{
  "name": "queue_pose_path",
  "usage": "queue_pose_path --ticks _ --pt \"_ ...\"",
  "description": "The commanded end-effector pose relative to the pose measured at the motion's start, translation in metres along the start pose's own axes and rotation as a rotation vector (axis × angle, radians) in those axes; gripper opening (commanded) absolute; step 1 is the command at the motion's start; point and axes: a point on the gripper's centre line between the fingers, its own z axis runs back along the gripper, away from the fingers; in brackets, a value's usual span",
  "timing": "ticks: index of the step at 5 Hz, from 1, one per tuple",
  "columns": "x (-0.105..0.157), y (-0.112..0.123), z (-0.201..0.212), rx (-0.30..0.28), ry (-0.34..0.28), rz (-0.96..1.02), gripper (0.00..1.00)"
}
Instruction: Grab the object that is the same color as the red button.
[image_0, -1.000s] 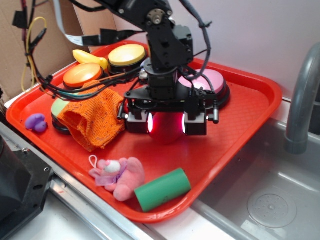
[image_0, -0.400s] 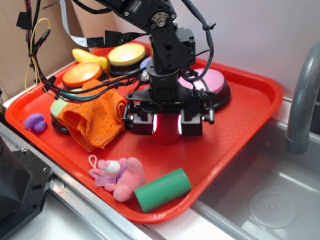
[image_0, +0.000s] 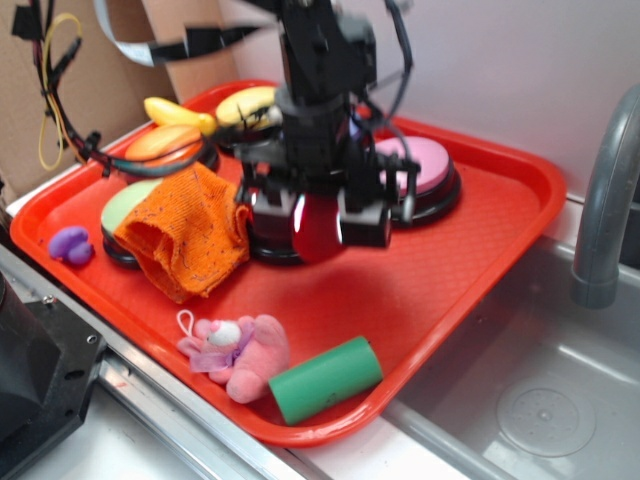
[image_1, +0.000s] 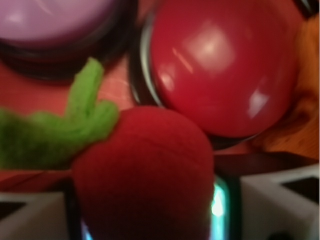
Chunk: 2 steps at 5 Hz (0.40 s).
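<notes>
1. Plush fruit (image_1: 145, 175) is pinched between the gripper (image_0: 318, 222) pads, leaf stub sticking out sideways.
2. Versus a second ago it's lifted off the red tray (image_0: 470, 270); arm blurred, rising.
3. Red button (image_1: 225, 65) sits just behind the fruit. Grasp looks done.

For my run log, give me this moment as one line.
gripper: shut on red plush fruit | fruit: lifted off red tray | red button: just beyond fruit, untouched | exterior view: motion-blurred
</notes>
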Motion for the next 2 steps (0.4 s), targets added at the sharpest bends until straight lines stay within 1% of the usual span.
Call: queue_pose_path --ticks 1,2 --pt "0.006 0.023 0.08 0.067 -0.046 -0.378 0.0" --pt "0.005 0.048 0.102 0.034 -0.106 -0.426 0.0"
